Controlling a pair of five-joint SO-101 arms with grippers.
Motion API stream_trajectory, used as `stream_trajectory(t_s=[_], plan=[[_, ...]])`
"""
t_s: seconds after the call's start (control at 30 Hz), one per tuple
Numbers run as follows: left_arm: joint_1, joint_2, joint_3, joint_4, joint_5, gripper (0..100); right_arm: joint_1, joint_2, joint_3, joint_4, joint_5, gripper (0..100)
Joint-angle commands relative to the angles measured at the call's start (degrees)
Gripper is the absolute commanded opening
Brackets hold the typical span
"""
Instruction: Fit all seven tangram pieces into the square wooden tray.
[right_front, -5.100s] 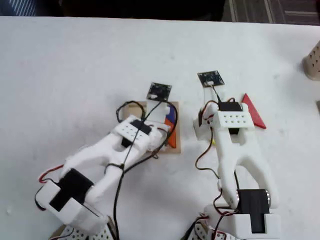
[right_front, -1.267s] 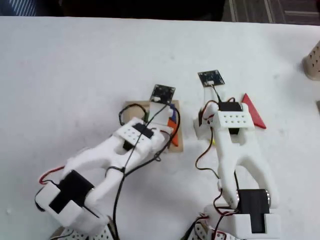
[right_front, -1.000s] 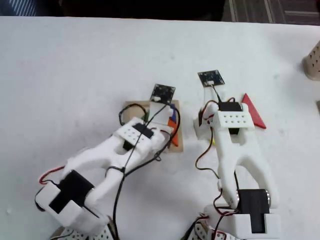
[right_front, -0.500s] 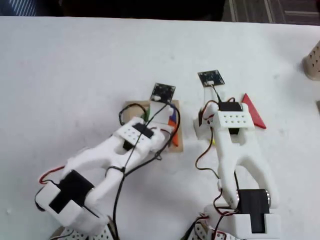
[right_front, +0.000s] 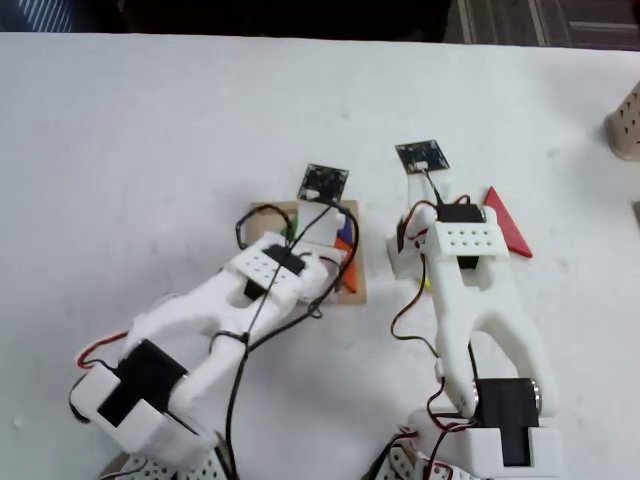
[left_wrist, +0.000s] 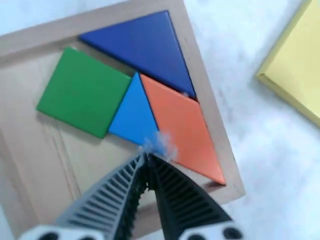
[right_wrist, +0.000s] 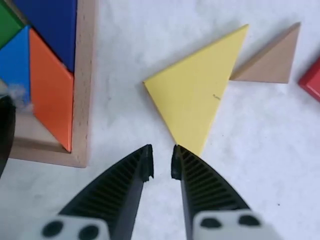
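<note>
So the square wooden tray (left_wrist: 211, 110) sits on the white table (right_front: 150, 130) under the left arm, with four pieces in it. The dark blue triangle (left_wrist: 145, 45) is tucked into one corner of the tray, square corner in the tray's corner and long edge facing inward. The green square (left_wrist: 82, 90) lies just beside that long edge, turned so it isn't lined up with the tray walls. The small light blue triangle (left_wrist: 132, 112) is wedged between the green square and the orange parallelogram (left_wrist: 182, 130), one tip pointing at the dark blue one's long edge. The orange one's long axis runs along the tray wall on the side toward the right arm, one short end against the dark blue triangle. The rest of the tray floor is bare wood. The left pincer (left_wrist: 146, 159) is closed on nothing, its tips down right at the light blue triangle's corner near the orange piece; can't tell if it's actually touching. The yellow triangle (right_wrist: 200, 95) lies flat on the table just outside the tray, one sharp corner pointing at the right pincer (right_wrist: 161, 161), which hovers near that corner with its jaws a narrow crack apart and nothing between them. A small tan triangle (right_wrist: 272, 62) has a tip against the yellow one's far edge. In the high view the red triangle (right_front: 505, 225) lies beside the right arm, narrow tip pointing away from the arm bases.
</note>
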Motion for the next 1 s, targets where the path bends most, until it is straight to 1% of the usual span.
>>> stream_trajectory(t_s=[0.0, 0.1, 0.17, 0.23, 0.33, 0.43, 0.73, 0.97], plan=[[0.9, -6.3, -1.1, 2.7, 0.1, 2, 0.5, -0.7, -0.4, -0.9, 0.2, 6.3], [0.0, -12.5, 1.4, 3.1, 0.1, 2, 0.5, -0.7, -0.4, -0.9, 0.2, 6.3], [-2.6, -16.0, 3.0, 2.6, 0.1, 2, 0.5, -0.7, -0.4, -0.9, 0.2, 6.3], [-6.5, -18.1, 4.1, 0.0, 0.4, 2, 0.5, -0.7, -0.4, -0.9, 0.2, 6.3], [-12.6, -16.9, 3.8, -3.0, 0.6, 2, 0.5, -0.7, -0.4, -0.9, 0.2, 6.3], [-15.2, -12.8, 2.4, -5.3, 0.6, 2, 0.5, -0.7, -0.4, -0.9, 0.2, 6.3], [-15.0, 2.9, -7.1, -5.1, 0.6, 2, 0.6, -0.7, -0.4, -0.9, 0.2, 6.3], [-14.3, 6.0, -11.3, -2.5, 0.6, 2, 0.6, -0.7, -0.4, -0.9, 0.2, 6.3]])
